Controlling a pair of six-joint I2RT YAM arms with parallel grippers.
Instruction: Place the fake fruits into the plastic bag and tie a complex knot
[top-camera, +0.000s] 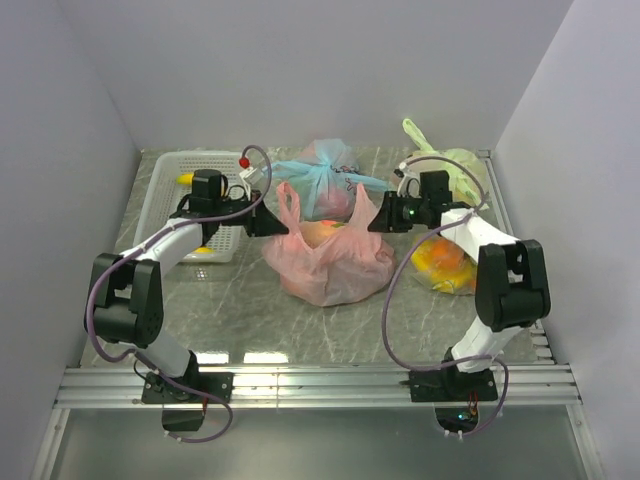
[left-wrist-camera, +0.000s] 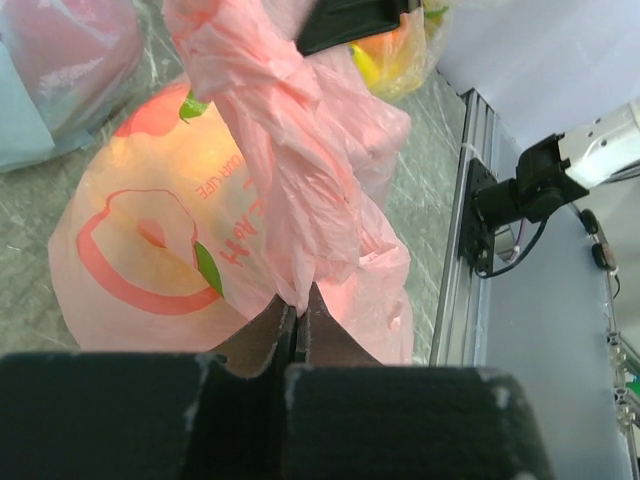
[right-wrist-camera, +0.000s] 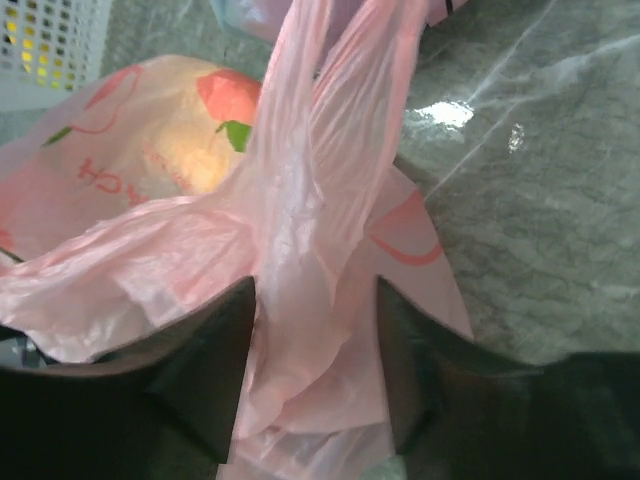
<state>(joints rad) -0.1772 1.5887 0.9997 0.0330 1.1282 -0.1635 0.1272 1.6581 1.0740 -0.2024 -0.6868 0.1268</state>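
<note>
The pink plastic bag (top-camera: 328, 268) sits mid-table with fake fruits (top-camera: 320, 234) inside, an orange-yellow one showing through the film (left-wrist-camera: 140, 165) (right-wrist-camera: 195, 150). My left gripper (top-camera: 276, 225) (left-wrist-camera: 297, 308) is shut on the bag's left handle (top-camera: 288, 205), pinching a thin fold. My right gripper (top-camera: 376, 221) (right-wrist-camera: 315, 288) is open, its jaws on either side of the right handle (right-wrist-camera: 310, 250) without closing on it. No knot is in view on the pink bag.
A white basket (top-camera: 165, 205) at the left holds a yellow banana (top-camera: 186, 178) and another yellow piece (top-camera: 243, 161). A tied light blue bag (top-camera: 322, 178) lies behind the pink one. A pale green bag (top-camera: 458, 165) and a clear bag of orange fruit (top-camera: 445, 265) lie at the right.
</note>
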